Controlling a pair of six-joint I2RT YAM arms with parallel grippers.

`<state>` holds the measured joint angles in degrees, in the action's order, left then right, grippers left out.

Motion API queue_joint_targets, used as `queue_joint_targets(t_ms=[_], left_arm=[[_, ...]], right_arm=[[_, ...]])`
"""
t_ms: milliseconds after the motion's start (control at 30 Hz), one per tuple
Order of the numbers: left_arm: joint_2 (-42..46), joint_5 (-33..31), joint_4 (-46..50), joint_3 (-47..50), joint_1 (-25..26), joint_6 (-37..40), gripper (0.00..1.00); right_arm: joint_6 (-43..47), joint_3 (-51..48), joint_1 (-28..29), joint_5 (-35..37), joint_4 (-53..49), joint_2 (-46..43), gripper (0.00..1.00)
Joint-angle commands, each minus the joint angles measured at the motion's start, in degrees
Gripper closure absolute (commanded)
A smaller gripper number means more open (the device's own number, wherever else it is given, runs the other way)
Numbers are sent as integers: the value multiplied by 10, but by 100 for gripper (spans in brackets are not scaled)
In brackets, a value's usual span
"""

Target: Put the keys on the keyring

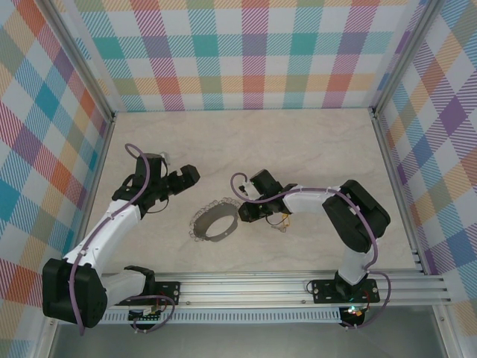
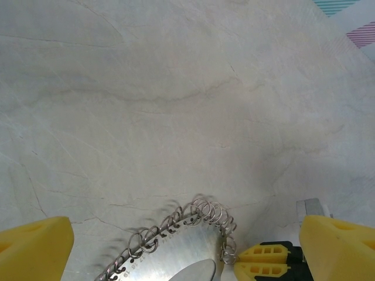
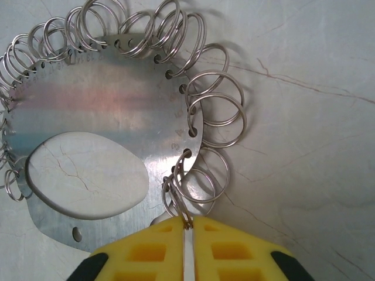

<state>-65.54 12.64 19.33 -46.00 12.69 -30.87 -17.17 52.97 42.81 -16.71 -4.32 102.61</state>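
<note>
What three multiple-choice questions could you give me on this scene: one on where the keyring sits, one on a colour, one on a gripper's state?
1. Where is the keyring? A leaning on the side wall; B flat on the table at the right gripper's fingertips; C against the back wall.
2. What colour are the right gripper's pads? A yellow; B black; C red.
3. How is the left gripper? A shut on the keyring; B shut on nothing; C open.
Answers: B, the right wrist view shows it lying on the table at the fingertips; A, both pads are yellow; C, its fingers stand far apart in the left wrist view.
</note>
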Motion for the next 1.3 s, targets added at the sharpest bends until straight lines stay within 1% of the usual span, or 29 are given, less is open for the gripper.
queue_joint_targets(t_ms=[0,200,433,733,967,1133,1267], left_arm=[[-4,13,-11,2,10,-2,1],[-3,15,-10,2,10,1,2],[-2,15,-10,2,10,1,2],[1,14,-10,4,10,-1,1],[1,13,-10,4,10,1,1],[1,12,-10,4,10,2,1],[0,12,-9,5,10,3,1]], right_arm=[[0,13,5,-11,-1,-8,74],[-5,13,5,-12,-1,-35,73],[-18,13,5,-22,10,-44,73],[-24,21,7,-31,20,-17,70],[-23,29,12,-37,20,2,70],[-23,26,16,-39,22,5,71],[-24,20,17,-38,21,1,73]])
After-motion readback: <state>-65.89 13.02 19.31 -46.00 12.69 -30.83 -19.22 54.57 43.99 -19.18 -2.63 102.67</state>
